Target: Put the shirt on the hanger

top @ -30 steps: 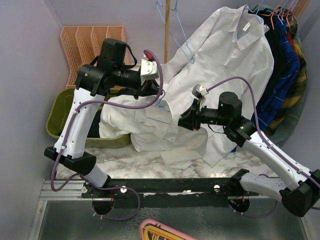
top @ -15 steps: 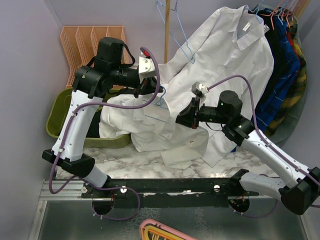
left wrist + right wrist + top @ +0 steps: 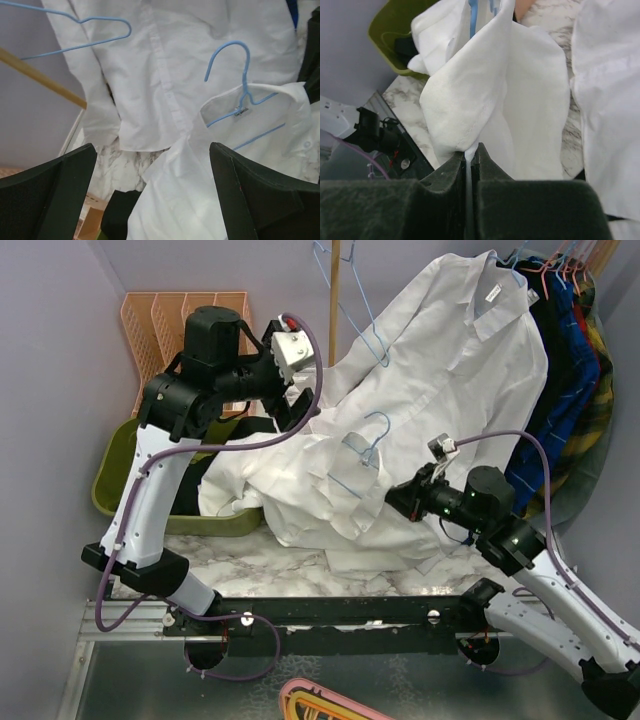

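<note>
Working on seating the thin light-blue wire hanger (image 3: pixel 245 75) inside the crumpled white button-up shirt (image 3: pixel 290 490), both lying at the centre of the top view, with the hook sticking up out of the collar and part of the wire triangle showing on the cloth below. Pinching a folded edge of the shirt tight in the right gripper (image 3: pixel 468 154), its pads pressed together on the fabric, low and right of centre in the top view. Hovering with the left gripper (image 3: pixel 152 150) spread wide and empty, up and left of the collar. Probably best done by drawing the pinched fold outward gently, so the cloth is sliding over the wire shoulder rather than dragging the hanger along. Moving the open left fingers away from the hook, and steering clear of the hanging white garment (image 3: pixel 450 350) at upper right and the spare blue hanger (image 3: pixel 105 19).
</note>
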Motion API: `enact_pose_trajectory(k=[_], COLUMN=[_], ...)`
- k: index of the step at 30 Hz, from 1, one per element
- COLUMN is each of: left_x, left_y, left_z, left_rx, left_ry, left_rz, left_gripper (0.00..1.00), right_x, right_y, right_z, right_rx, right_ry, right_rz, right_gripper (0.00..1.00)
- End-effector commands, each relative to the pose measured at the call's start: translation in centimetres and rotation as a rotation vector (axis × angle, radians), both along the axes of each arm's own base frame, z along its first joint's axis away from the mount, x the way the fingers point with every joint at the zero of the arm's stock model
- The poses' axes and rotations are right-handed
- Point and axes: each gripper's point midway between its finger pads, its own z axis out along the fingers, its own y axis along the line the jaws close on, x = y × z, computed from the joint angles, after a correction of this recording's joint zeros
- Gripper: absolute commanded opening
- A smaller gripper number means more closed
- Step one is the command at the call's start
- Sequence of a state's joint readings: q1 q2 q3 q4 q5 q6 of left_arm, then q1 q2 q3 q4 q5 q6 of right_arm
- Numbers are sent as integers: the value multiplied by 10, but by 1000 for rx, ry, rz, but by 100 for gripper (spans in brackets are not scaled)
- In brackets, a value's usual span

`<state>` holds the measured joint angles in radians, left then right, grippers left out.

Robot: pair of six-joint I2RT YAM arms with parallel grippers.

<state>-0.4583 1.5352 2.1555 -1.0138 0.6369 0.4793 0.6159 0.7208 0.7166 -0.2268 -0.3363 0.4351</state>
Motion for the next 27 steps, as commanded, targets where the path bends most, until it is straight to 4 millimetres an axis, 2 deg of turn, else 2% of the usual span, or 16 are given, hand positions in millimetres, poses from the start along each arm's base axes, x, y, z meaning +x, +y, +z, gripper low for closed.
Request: enact_pose_trajectory(k=[1,5,8,12,17,19,21,23,27], left_x=[27,39,44,43,39,38,37,34,28], left_y=[38,57,71,84,106,113,119,122,124], left_z=[30,40,45,57,59,56,52,49,42], left_rx=[-10,-23,-32,-64,-93,-91,-85,-77,-68], left_ry=[-100,-127,-140,-145,-122,-111,-102,-97,-79], left_rz=[301,446,536,579,616,630,645,652,643], left_gripper=[99,99,99,99,99,99,99,99,99], right_x=[15,26,53,103,165,181,194,206,227], right_y=[-41,-57,-66,-74,-122,-137,-143,-144,-137], right_z=[-32,-46,-38,2,55,70,85,100,146], right_rx=[-118,-156,-189,-271,-281,-303,-342,-371,-383], right_ry=[170,251,235,75,-69,-118,-165,-211,-355], right_rz=[-278,-418,-547,-652,-726,-749,-756,-752,-708], right_gripper=[1,1,1,1,1,1,1,1,1])
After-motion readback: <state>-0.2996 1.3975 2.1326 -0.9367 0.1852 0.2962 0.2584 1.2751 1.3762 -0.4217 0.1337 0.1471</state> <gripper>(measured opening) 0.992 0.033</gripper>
